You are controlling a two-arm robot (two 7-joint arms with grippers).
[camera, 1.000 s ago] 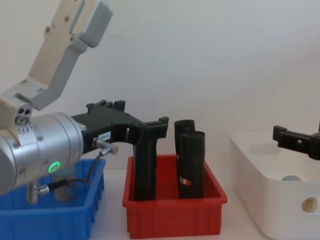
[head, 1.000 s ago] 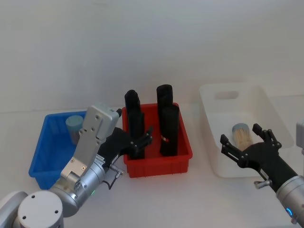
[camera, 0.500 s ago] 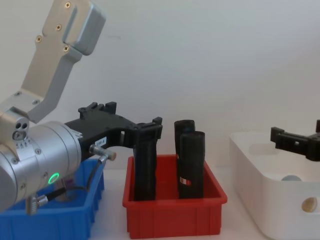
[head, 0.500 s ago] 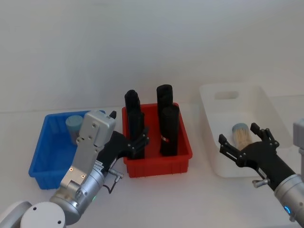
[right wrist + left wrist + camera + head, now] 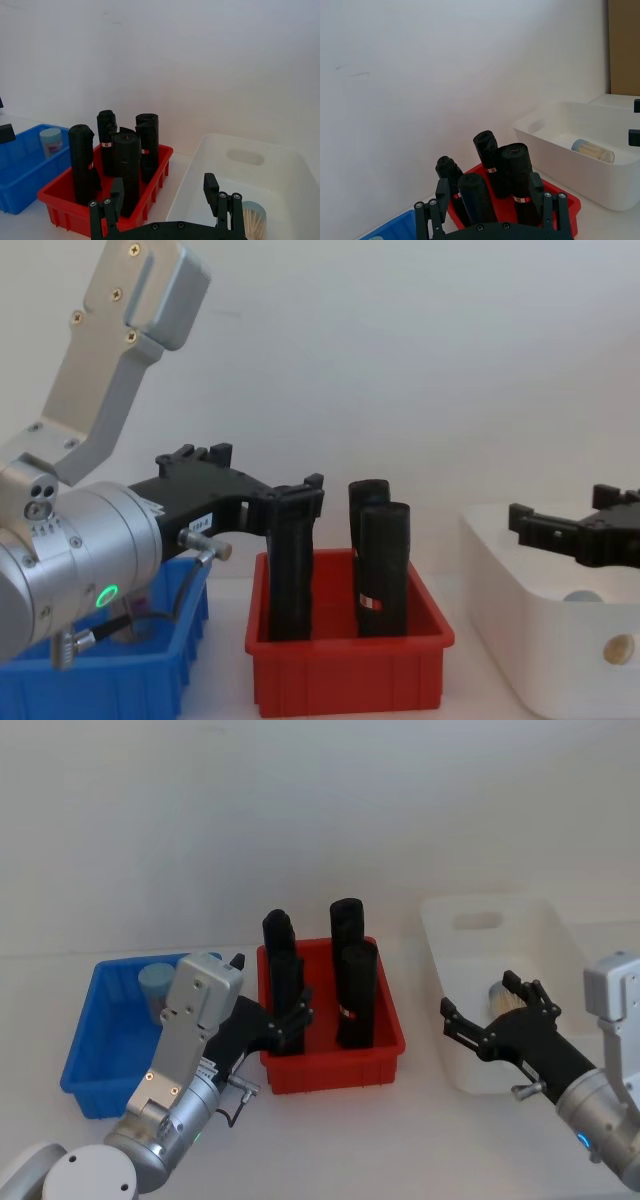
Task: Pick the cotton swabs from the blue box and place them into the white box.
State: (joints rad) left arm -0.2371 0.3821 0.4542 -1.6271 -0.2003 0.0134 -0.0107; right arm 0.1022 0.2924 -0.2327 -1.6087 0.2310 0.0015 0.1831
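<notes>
On the white table, the large white plastic tub stands at 3 o'clock and holds one clear cotton-swab tub lying on its side. The shallow red plastic bin in the centre holds four tall black upright blocks. The bright-blue bin at 9 o'clock holds one pale-capped swab tub in its 1 o'clock corner. The left tool, spread and empty, hangs by the red bin's 8 o'clock corner. The right tool, spread and empty, hovers over the white tub's 7 o'clock part.

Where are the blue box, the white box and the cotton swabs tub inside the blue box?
blue box (image 5: 82,1032): head view, left wall.
white box (image 5: 530,920): head view, far wall.
cotton swabs tub (image 5: 155,980): head view, its cap.
</notes>
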